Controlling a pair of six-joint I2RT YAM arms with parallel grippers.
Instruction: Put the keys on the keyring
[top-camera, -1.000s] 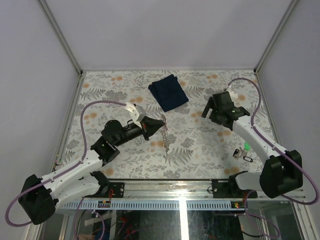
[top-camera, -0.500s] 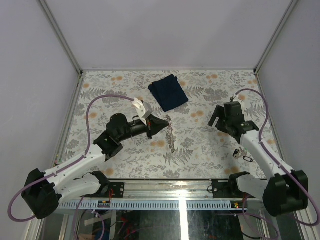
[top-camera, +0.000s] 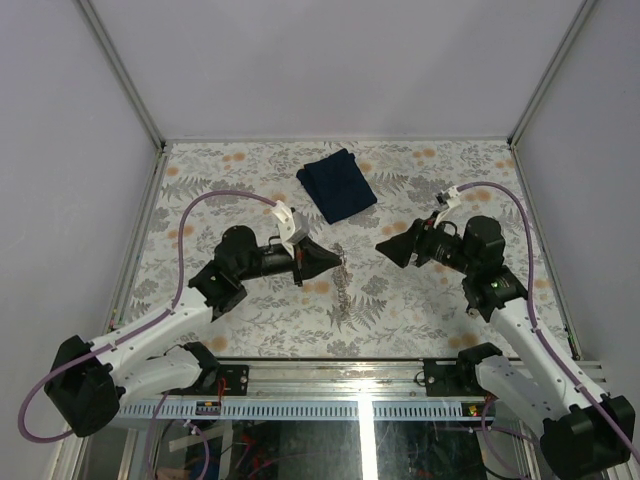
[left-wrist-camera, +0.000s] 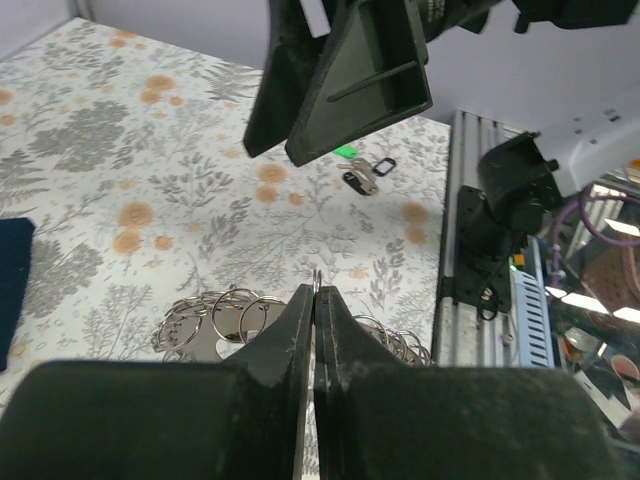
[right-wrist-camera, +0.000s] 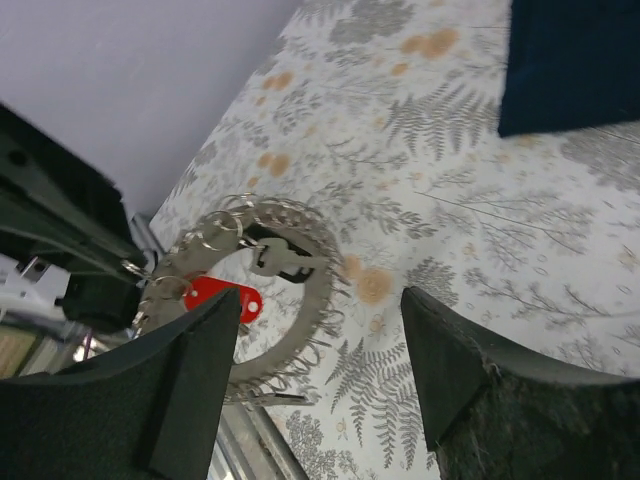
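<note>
Keyring (right-wrist-camera: 322, 295) sits pinched in the closed left gripper (left-wrist-camera: 316, 292), offered to the right gripper (top-camera: 385, 250), whose jaws gape wide and empty. Presumably this steadies it for threading keys (left-wrist-camera: 362, 178).

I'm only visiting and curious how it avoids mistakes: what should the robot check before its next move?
1. Left hand shut on the key ring: ok.
2. Right hand open, holding nothing: ok.
3. Loose keys in view: ok.
4. Right hand at the loose keys: not ok, it is near the ring.
5. Ring's opening located: cannot tell.
</note>
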